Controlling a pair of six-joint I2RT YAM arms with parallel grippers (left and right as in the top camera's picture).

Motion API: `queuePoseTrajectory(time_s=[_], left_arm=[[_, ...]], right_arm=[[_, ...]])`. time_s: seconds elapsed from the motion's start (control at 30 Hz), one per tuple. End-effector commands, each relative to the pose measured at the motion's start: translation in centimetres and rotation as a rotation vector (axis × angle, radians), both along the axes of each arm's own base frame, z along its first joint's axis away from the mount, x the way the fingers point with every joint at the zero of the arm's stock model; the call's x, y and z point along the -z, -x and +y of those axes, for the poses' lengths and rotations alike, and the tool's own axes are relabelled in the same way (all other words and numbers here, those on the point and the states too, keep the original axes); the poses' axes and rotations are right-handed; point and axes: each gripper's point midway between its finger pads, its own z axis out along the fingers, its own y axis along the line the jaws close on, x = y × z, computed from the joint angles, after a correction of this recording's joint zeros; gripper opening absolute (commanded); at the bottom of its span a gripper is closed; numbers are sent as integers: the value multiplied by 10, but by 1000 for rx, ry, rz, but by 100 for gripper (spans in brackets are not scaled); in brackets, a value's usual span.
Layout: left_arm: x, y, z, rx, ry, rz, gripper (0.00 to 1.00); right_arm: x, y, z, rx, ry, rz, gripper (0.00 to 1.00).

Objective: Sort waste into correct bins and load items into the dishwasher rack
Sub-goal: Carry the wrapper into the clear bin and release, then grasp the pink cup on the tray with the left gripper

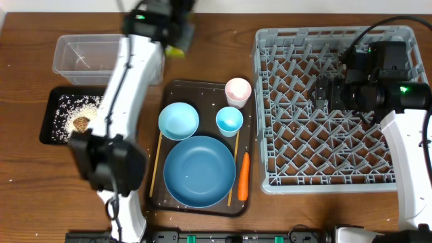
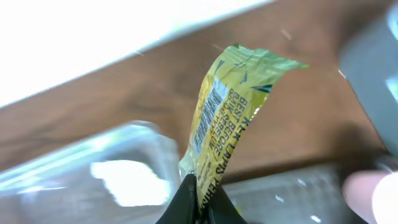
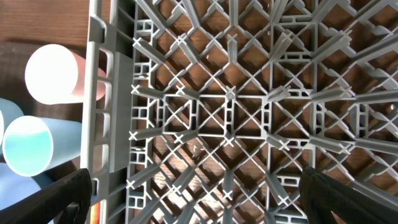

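Blue crockery sits nearest us on the dark-brown serving tray (image 1: 199, 94). The large blue plate (image 1: 199, 170) lies between the two chopsticks (image 1: 156, 162), with the orange carrot (image 1: 244, 175) at its right edge. Just beyond stand the light-blue bowl (image 1: 178, 120), the light-blue cup (image 1: 229, 120) and the pink cup (image 1: 237, 90), none loaded yet. Off to the left, the black tray (image 1: 48, 111) holds rice grains (image 1: 67, 108) and a small brown lump (image 1: 82, 123). On the right, our right gripper (image 3: 196, 186) hangs over the dishwasher rack (image 1: 270, 177), jaws spread wide and holding nothing. Farthest off, our left gripper (image 2: 198, 200) is pinched tight on the yellow-green wrapper (image 2: 227, 112), which is lifted just beside the right end of the clear tub (image 1: 81, 57). We judge waste sorting is in hand. Next we must carry the wrapper over the tub's opening, then let go.
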Motion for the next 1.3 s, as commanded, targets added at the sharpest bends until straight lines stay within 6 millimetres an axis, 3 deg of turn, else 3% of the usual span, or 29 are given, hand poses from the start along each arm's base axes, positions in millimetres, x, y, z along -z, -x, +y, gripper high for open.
queuePoseTrajectory(time_s=[0.0, 0.23, 0.27, 0.33, 0.4, 0.5, 0.77, 0.97, 1.1, 1.27], left_arm=[[30, -15, 56, -143, -47, 42, 6], [72, -36, 138, -292, -46, 74, 7], [82, -35, 146, -306, -47, 94, 11], [96, -32, 156, -324, -49, 131, 45], [103, -28, 160, -330, -51, 159, 68], [100, -23, 159, -329, -52, 171, 74], [53, -4, 135, -298, -37, 136, 76], [18, 32, 91, -215, 79, 174, 76], [15, 55, 48, -87, 174, 252, 76], [32, 79, 11, 7, 151, 360, 76]], right_arm=[[1, 0, -4, 9, 3, 5, 98], [1, 0, -4, 10, 2, 6, 99], [1, 0, -4, 9, 2, 6, 99], [0, 0, -4, 9, 3, 3, 99], [0, -1, -4, 9, 3, 1, 99], [0, -1, -4, 9, 3, -1, 99], [0, -2, -4, 10, 2, -3, 99], [-1, -2, -3, 23, -10, -3, 99], [-1, -2, -2, 20, -16, -3, 98], [-1, -2, -1, 20, -17, -3, 96]])
